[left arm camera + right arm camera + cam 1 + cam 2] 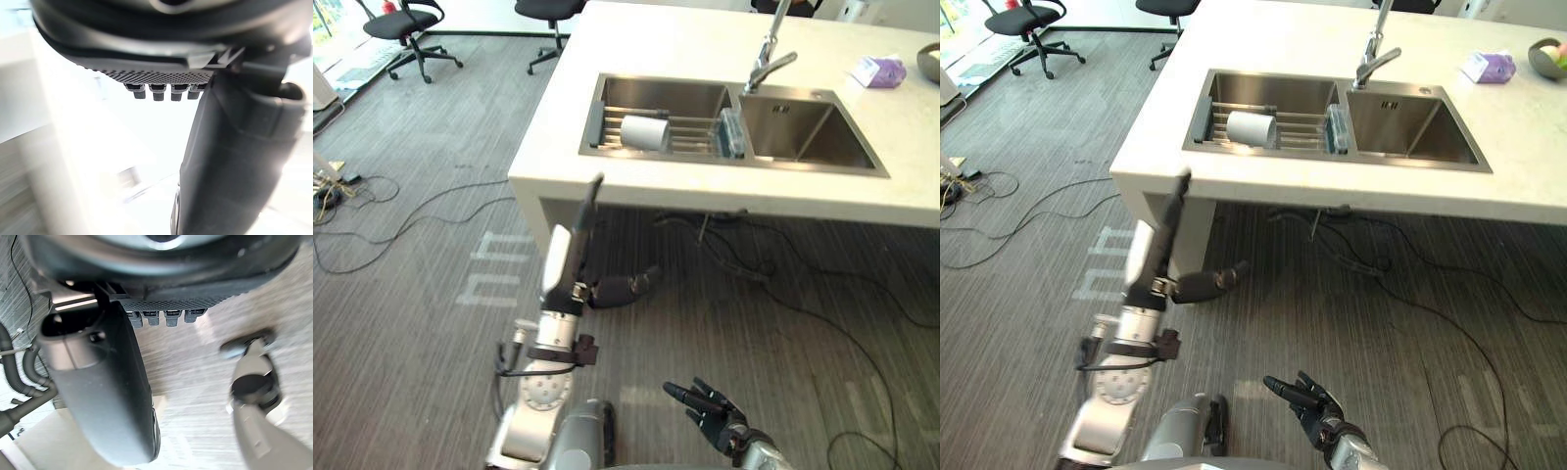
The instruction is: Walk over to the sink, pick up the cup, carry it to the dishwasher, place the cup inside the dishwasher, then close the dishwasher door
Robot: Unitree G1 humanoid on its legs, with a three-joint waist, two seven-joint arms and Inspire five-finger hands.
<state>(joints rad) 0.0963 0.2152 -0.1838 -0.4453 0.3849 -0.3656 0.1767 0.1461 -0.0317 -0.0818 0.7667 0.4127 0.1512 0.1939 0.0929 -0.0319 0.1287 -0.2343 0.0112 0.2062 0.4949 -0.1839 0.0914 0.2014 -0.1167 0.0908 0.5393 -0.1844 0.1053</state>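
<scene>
A white cup (644, 131) lies on its side on a wire rack in the left basin of the steel sink (803, 147), which is set in a white counter (636, 59). My left hand (570, 250) is raised above the level of the counter's front edge, short of the cup. Its fingers are straight and point forward, its thumb (626, 287) sticks out to the right, and it holds nothing. My right hand (710, 409) hangs low over the floor with its fingers spread, empty. In the right wrist view its thumb (102, 391) stands over the grey floor.
A faucet (766, 54) rises between the basins. A purple packet (878, 70) and a bowl (930, 61) sit on the counter's right end. Two office chairs (406, 24) stand at the far left. Loose cables (401, 220) lie on the floor on the left and under the counter.
</scene>
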